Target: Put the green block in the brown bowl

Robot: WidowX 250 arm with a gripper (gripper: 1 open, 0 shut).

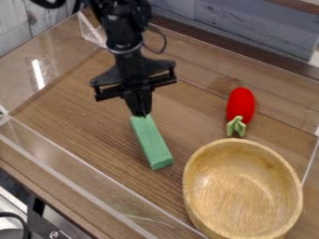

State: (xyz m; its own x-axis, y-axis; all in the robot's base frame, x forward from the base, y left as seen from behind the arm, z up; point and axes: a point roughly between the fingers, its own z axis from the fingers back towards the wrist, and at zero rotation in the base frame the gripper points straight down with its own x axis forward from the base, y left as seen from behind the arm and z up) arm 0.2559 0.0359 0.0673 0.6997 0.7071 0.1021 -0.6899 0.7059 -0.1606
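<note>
okay, gripper [133, 94] is hovering near the far end of the green block [151, 142], jaws clenched, and i can't tell from this view whether the tip is touching it. green block is lying flat on the wooden table [62, 110], around the middle, long side running from the far end to the near end with a slight slant, near end tipping toward the right. brown bowl [243, 189] is sitting at the near right, open side up, with the block just beside it on the left, outside the rim, the two apart. red pepper-shaped toy [242, 105] is lying on the right side, beyond the bowl, its green stem [236, 126] pointing to the near side, toward the bowl. black arm [122, 33] is reaching in from the far side, left of center, with a dark cable [159, 34] looping out on its right. black cable at the near left corner is curving into view [15, 224].
</note>
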